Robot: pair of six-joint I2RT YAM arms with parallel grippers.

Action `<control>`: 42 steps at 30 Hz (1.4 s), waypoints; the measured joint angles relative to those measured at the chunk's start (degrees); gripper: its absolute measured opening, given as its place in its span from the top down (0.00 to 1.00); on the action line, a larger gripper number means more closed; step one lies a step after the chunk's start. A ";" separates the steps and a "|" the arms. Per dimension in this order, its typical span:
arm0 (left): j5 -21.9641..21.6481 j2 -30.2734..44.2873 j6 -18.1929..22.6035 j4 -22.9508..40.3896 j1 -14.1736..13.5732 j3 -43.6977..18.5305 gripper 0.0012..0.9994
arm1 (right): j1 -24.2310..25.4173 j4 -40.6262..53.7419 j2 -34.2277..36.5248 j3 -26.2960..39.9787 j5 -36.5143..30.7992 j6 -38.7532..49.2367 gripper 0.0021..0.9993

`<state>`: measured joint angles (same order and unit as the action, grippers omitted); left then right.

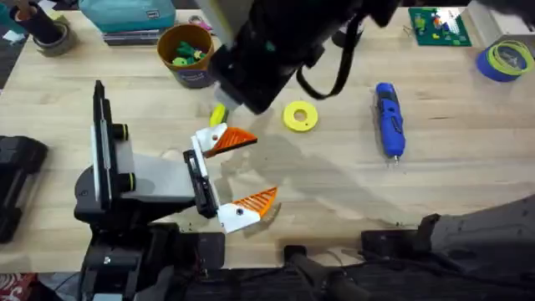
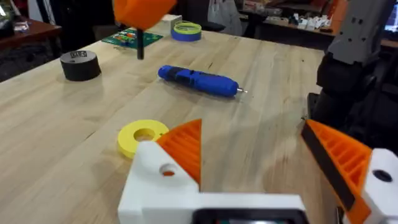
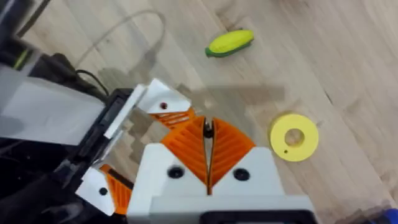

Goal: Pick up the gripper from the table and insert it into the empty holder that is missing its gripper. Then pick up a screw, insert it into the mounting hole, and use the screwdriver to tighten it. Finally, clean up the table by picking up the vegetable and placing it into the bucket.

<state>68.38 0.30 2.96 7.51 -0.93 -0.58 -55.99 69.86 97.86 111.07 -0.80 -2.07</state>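
My left gripper (image 1: 263,167) is held open above the table. Its far white mount, the holder (image 1: 209,140), carries the orange wedge gripper (image 1: 238,140); a mounting hole (image 3: 163,106) shows in its side. My right gripper (image 3: 208,134) hovers just above that mount, shut on a small dark screw (image 2: 140,46) that hangs from its orange pads. The yellow-green vegetable (image 3: 230,42) lies on the wood beyond, partly under the right arm (image 1: 259,58) in the overhead view. The blue screwdriver (image 1: 389,119) rests to the right. At the back stands the orange bucket (image 1: 185,54).
A yellow disc (image 1: 300,116) lies between the left gripper and the screwdriver. A black tape roll (image 2: 81,64), a blue and yellow tape roll (image 1: 506,58) and a green board (image 1: 439,25) sit near the far edge. Bare wood lies in front of the screwdriver.
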 joint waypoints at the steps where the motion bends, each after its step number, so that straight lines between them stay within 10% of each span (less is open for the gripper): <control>1: 0.00 0.01 0.00 0.00 0.00 0.00 0.01 | -0.52 -0.09 0.00 0.00 -0.01 0.02 1.00; 42: 0.00 0.00 0.00 0.00 0.00 0.00 0.01 | -5.72 -1.89 0.01 0.00 -0.02 2.10 1.00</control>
<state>68.38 0.30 2.96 7.51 -0.93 -0.58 -61.71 67.97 97.87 111.07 -0.82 0.03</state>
